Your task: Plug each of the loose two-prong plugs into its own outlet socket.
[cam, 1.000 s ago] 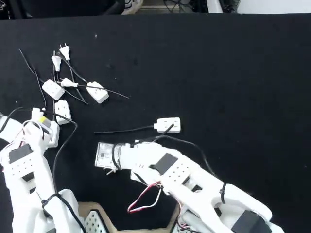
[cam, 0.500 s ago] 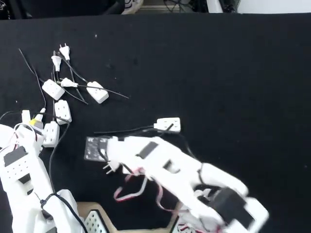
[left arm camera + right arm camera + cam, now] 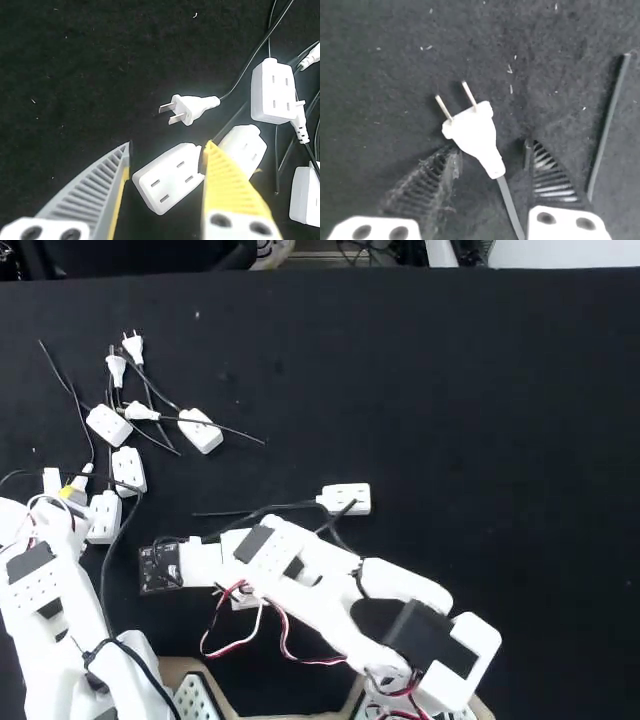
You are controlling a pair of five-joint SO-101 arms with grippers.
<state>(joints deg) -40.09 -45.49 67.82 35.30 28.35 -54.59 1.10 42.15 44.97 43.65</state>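
Now left tool (image 3: 167,146) open, straddling outlet socket (image 3: 167,184); right tool (image 3: 490,149) open around 2-prong plug (image 3: 469,131).

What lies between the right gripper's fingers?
A white two-prong plug lies on the black table inside the open right gripper, as the right wrist view shows.

On the table (image 3: 480,390), a cluster sits at 10 o'clock, with plugs (image 3: 133,343) behind and sockets (image 3: 200,430) in front; a lone socket (image 3: 346,498) lies near centre. At 9 o'clock the left gripper (image 3: 167,150) straddles a socket (image 3: 167,182), with a loose plug (image 3: 190,109) just beyond. At 8 o'clock the right gripper (image 3: 490,149) straddles another plug (image 3: 470,135), flat on the table.
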